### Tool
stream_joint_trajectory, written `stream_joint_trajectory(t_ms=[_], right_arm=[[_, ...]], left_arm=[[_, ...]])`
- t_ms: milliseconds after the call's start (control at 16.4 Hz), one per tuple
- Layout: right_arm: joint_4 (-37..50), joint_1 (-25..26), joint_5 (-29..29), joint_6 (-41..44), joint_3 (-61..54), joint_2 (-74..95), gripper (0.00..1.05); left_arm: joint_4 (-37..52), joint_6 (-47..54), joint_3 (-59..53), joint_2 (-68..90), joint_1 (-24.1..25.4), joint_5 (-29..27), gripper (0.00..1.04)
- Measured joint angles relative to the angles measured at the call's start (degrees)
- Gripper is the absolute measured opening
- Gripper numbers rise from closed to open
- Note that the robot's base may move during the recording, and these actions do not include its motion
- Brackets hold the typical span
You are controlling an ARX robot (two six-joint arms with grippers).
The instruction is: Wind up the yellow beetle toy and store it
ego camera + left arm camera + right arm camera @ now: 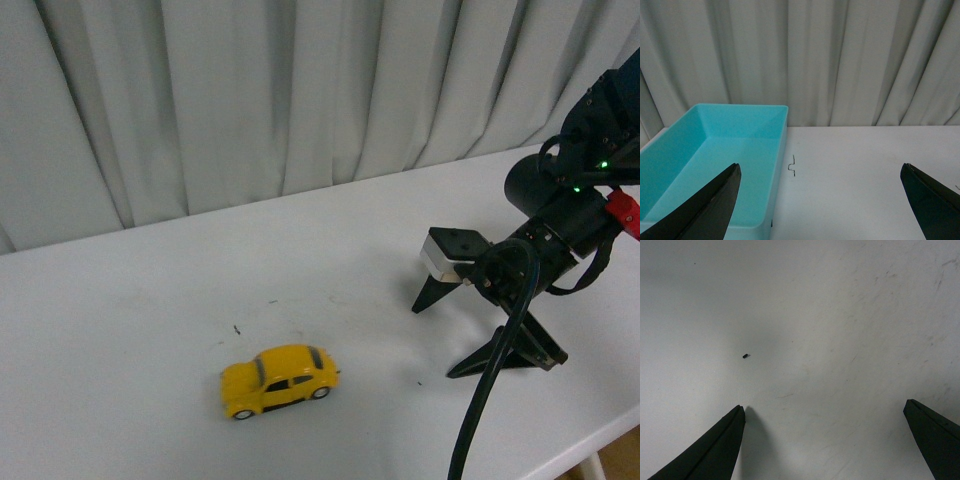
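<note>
The yellow beetle toy (279,380) stands on its wheels on the white table (150,300), near the front edge, left of centre in the front view. My right gripper (435,335) hangs open just above the table to the toy's right, fingers pointing down, nothing between them. In the right wrist view the right gripper (822,410) frames only bare table; the toy is out of that view. The left gripper (820,167) is open and empty in the left wrist view and does not show in the front view.
A turquoise bin (715,155), empty inside, sits on the table partly behind the left gripper's left finger (710,210). Grey curtains (250,90) hang behind the table. A small dark speck (745,356) lies on the table under the right gripper. The table's front edge (590,450) runs close to the right arm.
</note>
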State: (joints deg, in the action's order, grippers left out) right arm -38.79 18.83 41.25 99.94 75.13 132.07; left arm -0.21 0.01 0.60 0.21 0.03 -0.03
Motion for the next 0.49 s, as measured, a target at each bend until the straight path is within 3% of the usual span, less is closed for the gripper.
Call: stream_joint_trajectory(t_ms=[487], right_arm=[[0.8,0.3,0.0,-0.3,-0.3,0.0,0.98]], left_arm=[[0.0,0.0,0.0,0.0,0.0,0.0,0.98]])
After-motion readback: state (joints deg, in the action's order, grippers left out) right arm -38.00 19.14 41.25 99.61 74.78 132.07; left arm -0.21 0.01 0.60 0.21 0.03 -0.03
